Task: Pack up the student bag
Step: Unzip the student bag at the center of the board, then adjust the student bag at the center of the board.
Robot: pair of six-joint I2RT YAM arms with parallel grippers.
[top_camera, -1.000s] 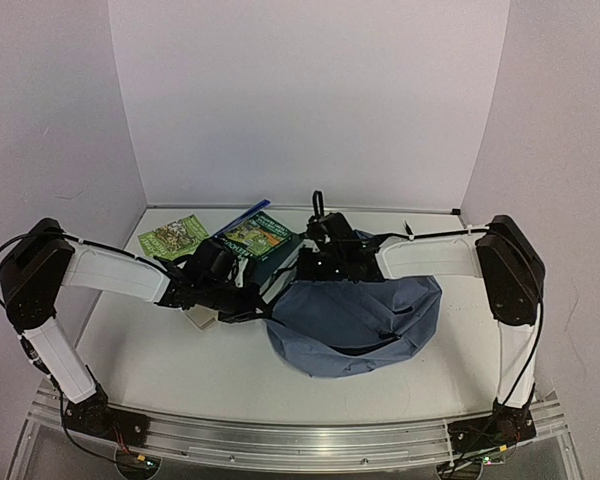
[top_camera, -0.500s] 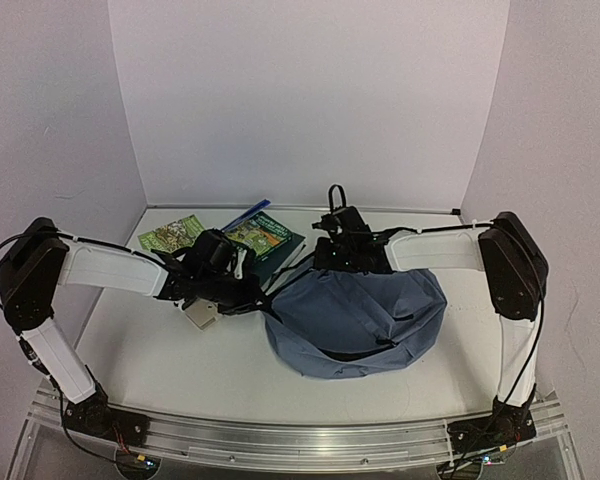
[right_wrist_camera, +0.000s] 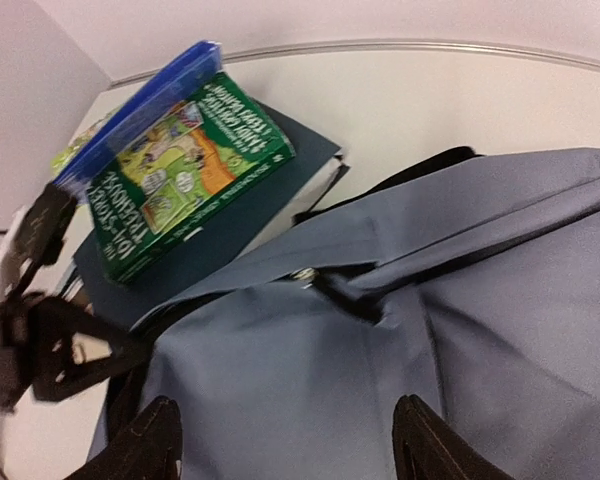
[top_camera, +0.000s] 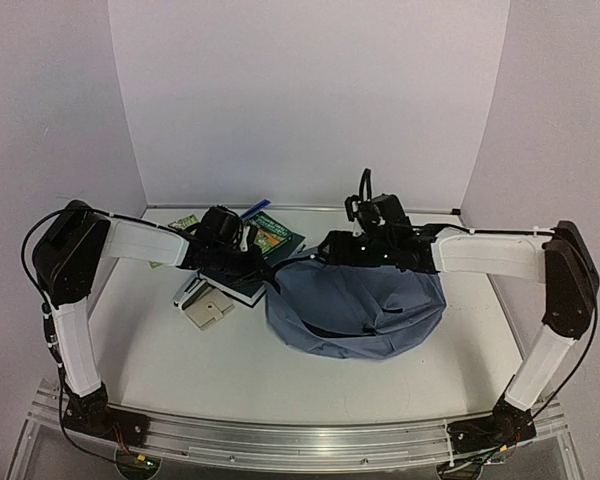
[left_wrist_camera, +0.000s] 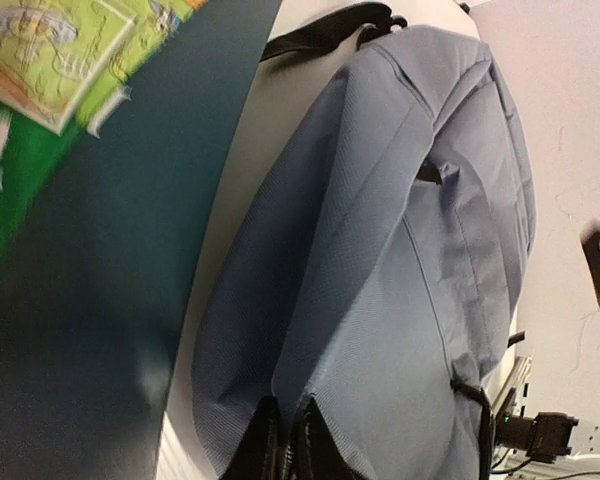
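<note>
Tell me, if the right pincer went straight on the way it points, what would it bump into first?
Most likely the student bag: the open right pincer points at its grey-blue fabric, which seems close ahead. The green book lies farther off.

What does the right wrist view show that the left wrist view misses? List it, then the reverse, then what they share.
Right wrist only: a blue item along the green book. Left wrist only: a cable plug beyond the bag. Both: the two grippers, the bag, the green book, a dark book beneath it.
</note>
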